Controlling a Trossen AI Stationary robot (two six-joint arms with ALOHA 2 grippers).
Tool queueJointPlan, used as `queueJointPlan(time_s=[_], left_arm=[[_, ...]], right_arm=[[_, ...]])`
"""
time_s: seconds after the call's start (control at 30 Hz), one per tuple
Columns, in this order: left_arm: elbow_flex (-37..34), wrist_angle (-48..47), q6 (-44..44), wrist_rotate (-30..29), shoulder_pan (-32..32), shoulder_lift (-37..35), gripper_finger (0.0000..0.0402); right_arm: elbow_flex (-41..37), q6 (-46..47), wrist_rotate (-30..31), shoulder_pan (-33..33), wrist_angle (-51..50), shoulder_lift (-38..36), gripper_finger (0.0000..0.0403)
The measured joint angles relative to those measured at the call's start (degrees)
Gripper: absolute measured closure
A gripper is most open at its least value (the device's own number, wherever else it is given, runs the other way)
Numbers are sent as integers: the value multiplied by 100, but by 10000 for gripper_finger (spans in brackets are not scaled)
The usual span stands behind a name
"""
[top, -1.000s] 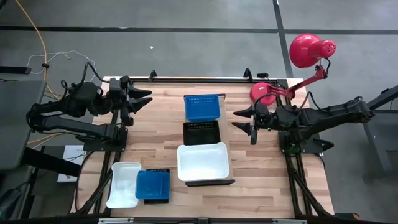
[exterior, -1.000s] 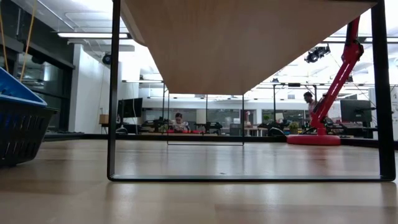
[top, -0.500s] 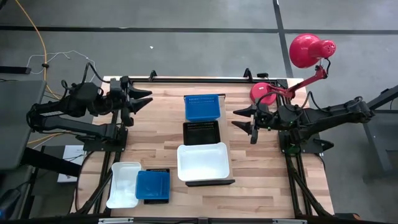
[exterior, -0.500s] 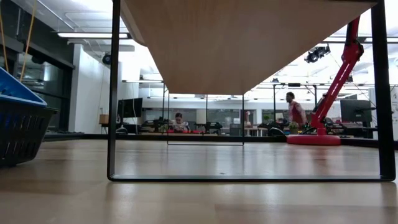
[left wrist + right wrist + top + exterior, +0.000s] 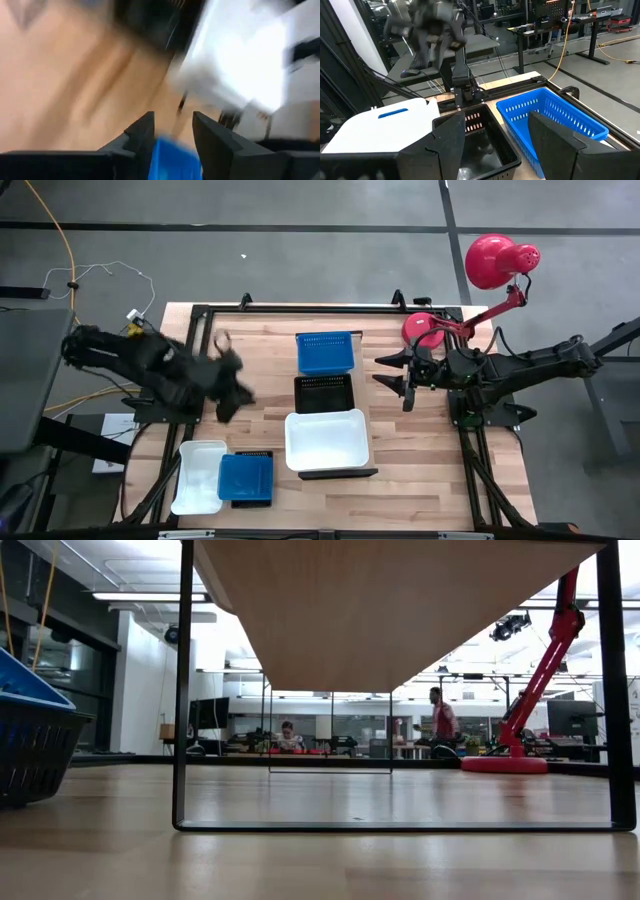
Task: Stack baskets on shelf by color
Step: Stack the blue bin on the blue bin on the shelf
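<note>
The bright blue perforated plastic basket (image 5: 245,477) at near left looks light and stiff; grip its rim. Left pincer (image 5: 232,383) released, right pincer (image 5: 400,377) released

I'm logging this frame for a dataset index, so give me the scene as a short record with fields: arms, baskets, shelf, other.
left gripper: open, above the table left of the shelf
right gripper: open, waiting right of the shelf
shelf: carries blue basket, black basket, white basket in a row
table, near-left corner: white basket, blue basket on a black one
other: red lamp
</note>
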Motion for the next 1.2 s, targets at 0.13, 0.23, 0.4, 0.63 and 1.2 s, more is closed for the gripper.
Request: queueJointPlan(time_s=[0.13, 0.23, 0.4, 0.63, 1.2], left_arm=[[50, -969, -2120, 97, -1094, 562, 282], [51, -1420, -3741, 239, -1860, 964, 282], [51, -1636, -5868, 674, -2770, 1624, 283], [55, -1256, -7120, 836, -3136, 2208, 283], [279, -1329, -7566, 538, -3120, 2708, 283]], right_arm=[[0, -2, 0, 0, -2, 2, 199], [0, 0, 0, 0, -14, 2, 199], [0, -1, 0, -4, -28, 2, 199], [0, -2, -1, -179, -31, 2, 199], [0, -1, -2, -503, -95, 2, 199]])
